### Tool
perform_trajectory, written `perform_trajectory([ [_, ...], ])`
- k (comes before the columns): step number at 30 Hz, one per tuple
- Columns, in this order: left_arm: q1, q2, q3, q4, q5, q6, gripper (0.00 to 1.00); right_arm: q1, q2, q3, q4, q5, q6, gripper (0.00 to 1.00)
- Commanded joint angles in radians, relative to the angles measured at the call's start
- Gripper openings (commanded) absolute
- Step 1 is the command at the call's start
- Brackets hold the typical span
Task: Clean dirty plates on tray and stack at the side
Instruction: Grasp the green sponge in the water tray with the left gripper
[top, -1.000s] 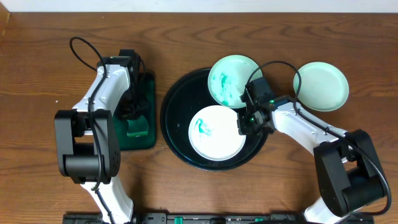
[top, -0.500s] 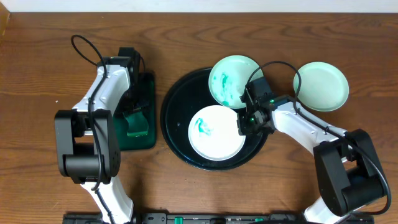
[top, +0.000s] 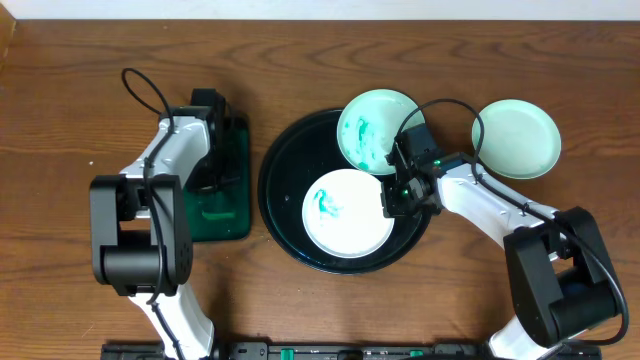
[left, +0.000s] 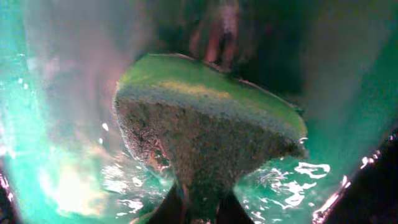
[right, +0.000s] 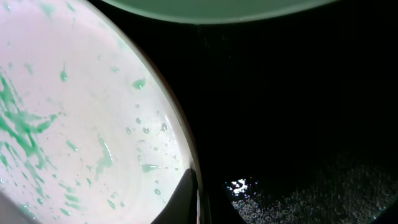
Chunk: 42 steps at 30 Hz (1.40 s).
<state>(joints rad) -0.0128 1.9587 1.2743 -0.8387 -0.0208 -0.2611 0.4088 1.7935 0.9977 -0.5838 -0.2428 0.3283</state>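
Observation:
The black round tray (top: 285, 190) holds a white plate (top: 348, 212) with a teal smear at its centre. A second smeared plate (top: 377, 130) lies across the tray's far rim. A third plate (top: 516, 138), with no smears, sits on the table to the right. My right gripper (top: 393, 205) is shut on the centre plate's right rim; the right wrist view shows its fingers (right: 196, 199) pinching the spattered plate (right: 81, 124). My left gripper (top: 213, 185) is over the green tray and is shut (left: 199, 208) on a green sponge (left: 205, 124).
The rectangular dark-green tray (top: 240, 215) stands left of the round tray; its bottom is wet (left: 273, 186). The second plate's edge (right: 211, 6) is close above my right gripper. Brown wooden table (top: 80, 100) lies all around.
My left arm has shifted slightly over the green tray. My right arm and the plates have not moved.

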Motion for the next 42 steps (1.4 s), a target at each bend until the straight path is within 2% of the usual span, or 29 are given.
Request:
perform_trajectory([
  [1,-0.005,-0.001,-0.021,0.011,0.040,0.005,0.07,0.005,0.050,-0.020,-0.015,-0.002,-0.015,0.01],
  [6,-0.006,-0.052,-0.019,0.011,0.039,0.007,0.07,0.005,0.050,-0.020,-0.022,-0.002,-0.015,0.01],
  [12,-0.006,-0.248,-0.018,0.011,0.035,0.007,0.07,0.005,0.050,-0.020,-0.022,-0.002,-0.015,0.01],
  [18,-0.006,-0.417,-0.018,0.026,0.032,0.089,0.07,0.005,0.050,-0.020,-0.021,-0.002,-0.016,0.01],
  [23,-0.006,-0.513,-0.018,0.097,0.027,0.134,0.07,0.005,0.050,-0.020,-0.018,-0.002,-0.016,0.01],
  [30,-0.006,-0.610,-0.018,0.174,0.009,0.134,0.07,0.005,0.050,-0.020,-0.018,-0.002,-0.015,0.01],
  [42,-0.006,-0.641,-0.018,0.167,-0.018,0.160,0.07,0.005,0.050,-0.020,-0.018,-0.002,-0.015,0.01],
])
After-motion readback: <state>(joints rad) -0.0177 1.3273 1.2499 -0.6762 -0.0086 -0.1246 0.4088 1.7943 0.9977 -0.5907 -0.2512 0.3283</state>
